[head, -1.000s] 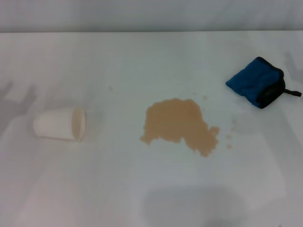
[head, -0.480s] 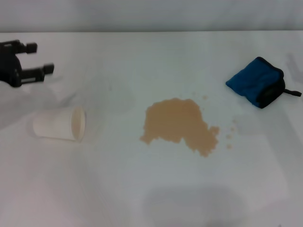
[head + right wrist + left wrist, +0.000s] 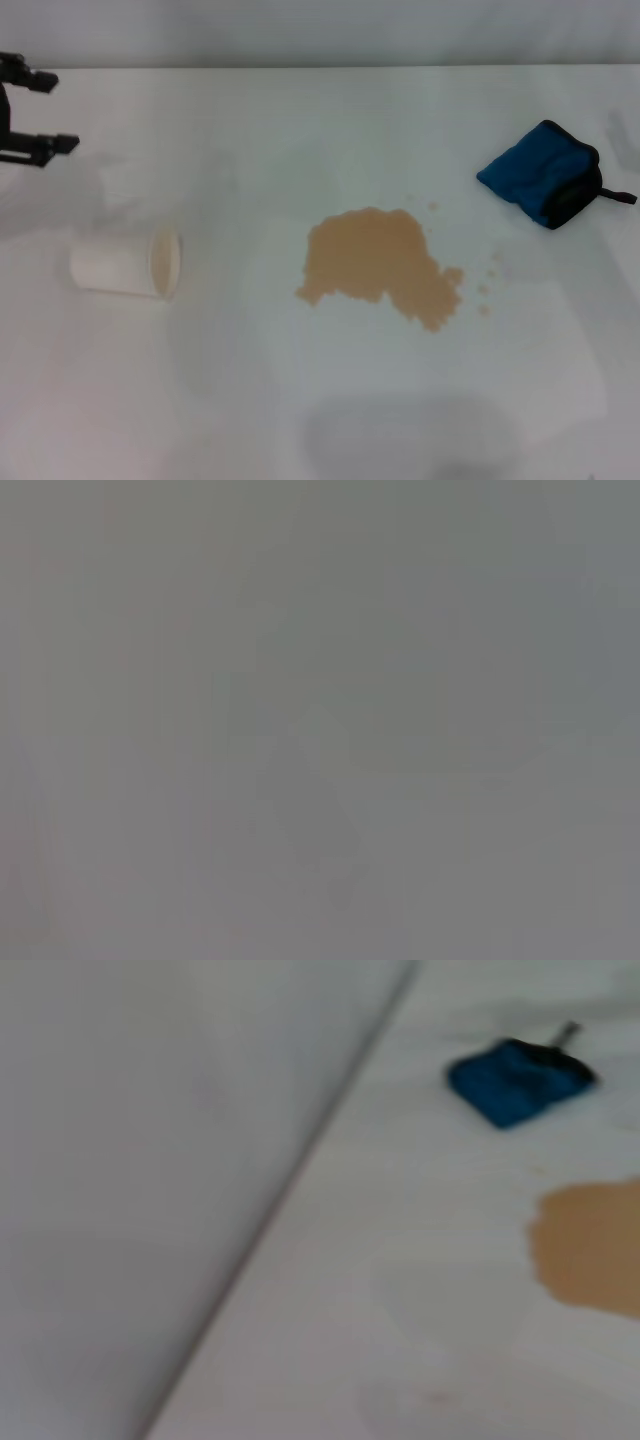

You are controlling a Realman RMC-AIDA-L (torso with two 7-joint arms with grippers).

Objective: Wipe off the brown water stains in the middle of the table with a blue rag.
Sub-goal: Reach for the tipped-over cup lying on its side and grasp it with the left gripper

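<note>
Head view first: the left gripper (image 3: 45, 112) is seen at the far left edge of the desk (image 3: 300, 400), its two black fingers spread apart with nothing between them. The brown water stains (image 3: 375, 262) are spread out mid-desk, well apart from that gripper, with a few tiny droplets (image 3: 487, 285) just beside the blotch on its right. The blue rag (image 3: 540, 172) is bunched up far right – about as far from the left gripper as it gets. A white paper cup (image 3: 125, 265) is tipped on its side, left of the stains and nearer the camera than the gripper.

Left wrist view: the rag (image 3: 515, 1080) and part of the stain (image 3: 590, 1250) are caught off in the distance.

Right wrist view: only flat grey is shown – the right gripper can't be made out.
</note>
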